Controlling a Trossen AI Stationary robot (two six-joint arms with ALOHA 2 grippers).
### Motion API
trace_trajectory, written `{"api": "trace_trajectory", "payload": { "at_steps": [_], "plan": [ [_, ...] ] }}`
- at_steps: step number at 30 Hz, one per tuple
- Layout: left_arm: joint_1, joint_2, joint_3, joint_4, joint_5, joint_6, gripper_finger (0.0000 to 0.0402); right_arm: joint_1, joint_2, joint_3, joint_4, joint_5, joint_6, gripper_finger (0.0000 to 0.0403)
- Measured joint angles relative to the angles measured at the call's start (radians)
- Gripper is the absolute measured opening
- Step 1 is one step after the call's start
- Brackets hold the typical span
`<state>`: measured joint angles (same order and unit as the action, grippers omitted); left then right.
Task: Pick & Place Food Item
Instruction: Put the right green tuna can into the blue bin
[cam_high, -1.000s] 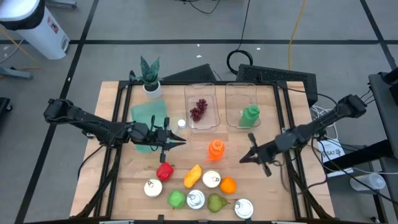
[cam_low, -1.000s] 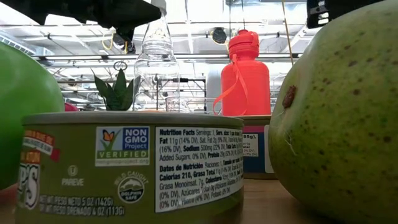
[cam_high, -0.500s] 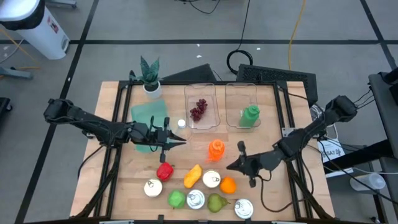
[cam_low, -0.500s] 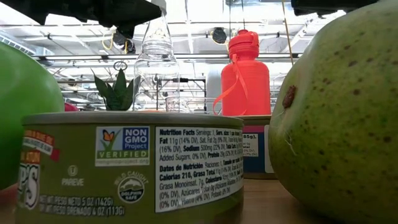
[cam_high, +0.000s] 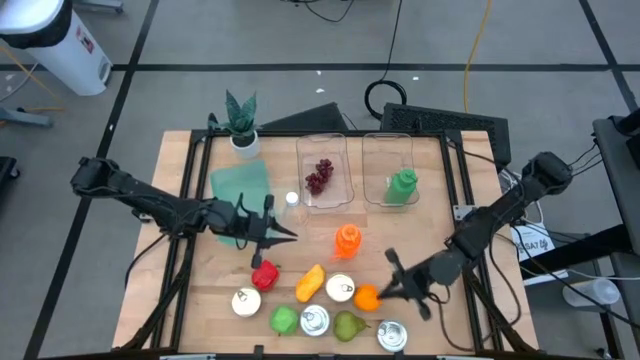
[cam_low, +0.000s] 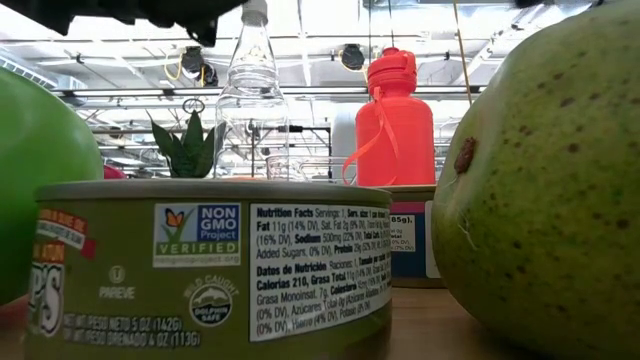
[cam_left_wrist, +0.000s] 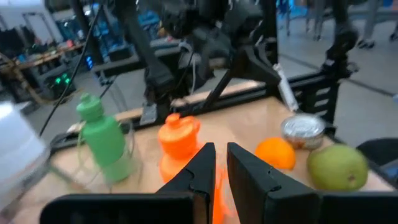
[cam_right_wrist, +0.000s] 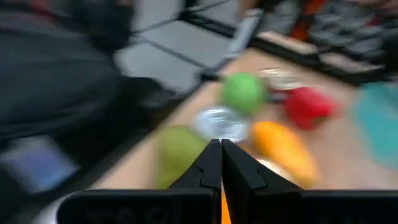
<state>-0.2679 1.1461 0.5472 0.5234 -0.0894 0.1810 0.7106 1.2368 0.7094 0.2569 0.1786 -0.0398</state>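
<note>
Nearest you on the table (cam_high: 200, 290) sit the cans, a green apple (cam_high: 285, 319) and a pear (cam_high: 347, 325). Just behind them your right tool (cam_high: 381, 291) hangs beside the orange (cam_high: 366, 297), fingers pressed together and holding nothing. The yellow pepper (cam_high: 310, 282) and red pepper (cam_high: 265, 274) lie in that same row. Farther back, your left tool (cam_high: 287, 234) is also closed and empty, above the bare wood left of the orange bottle (cam_high: 347, 240). Beyond stand two clear bins, one with grapes (cam_high: 319, 176), one with a green bottle (cam_high: 403, 186).
</note>
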Motion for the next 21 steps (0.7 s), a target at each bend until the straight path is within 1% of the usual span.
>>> {"api": "trace_trajectory", "payload": {
  "at_steps": [2,5,9,13,15,19,21],
  "plan": [
    [-0.008,0.0,0.0,0.03,0.012,0.001,0.0051,0.039,0.002,0.0,-0.014,-0.026,0.074,0.0],
    [-0.021,0.0,0.0,0.052,0.013,0.01,0.0051,0.105,0.009,0.001,-0.006,-0.024,0.192,0.0],
    [-0.025,0.0,0.0,0.05,0.013,0.018,0.0051,0.162,0.086,0.001,0.021,-0.026,0.324,0.0],
    [-0.025,0.0,0.0,0.055,0.01,-0.005,0.0051,0.169,0.213,0.001,0.095,-0.028,0.415,0.0],
    [-0.025,0.0,0.0,0.055,0.01,-0.006,0.0051,0.172,0.267,0.001,0.117,-0.051,0.442,0.0],
    [-0.025,0.0,0.0,0.055,0.01,-0.006,0.0051,0.192,0.331,0.0,0.128,-0.106,0.51,0.0],
    [-0.025,0.0,0.0,0.055,0.01,-0.004,0.0051,0.197,0.349,0.0,0.119,-0.107,0.533,0.0]
  ]
}}
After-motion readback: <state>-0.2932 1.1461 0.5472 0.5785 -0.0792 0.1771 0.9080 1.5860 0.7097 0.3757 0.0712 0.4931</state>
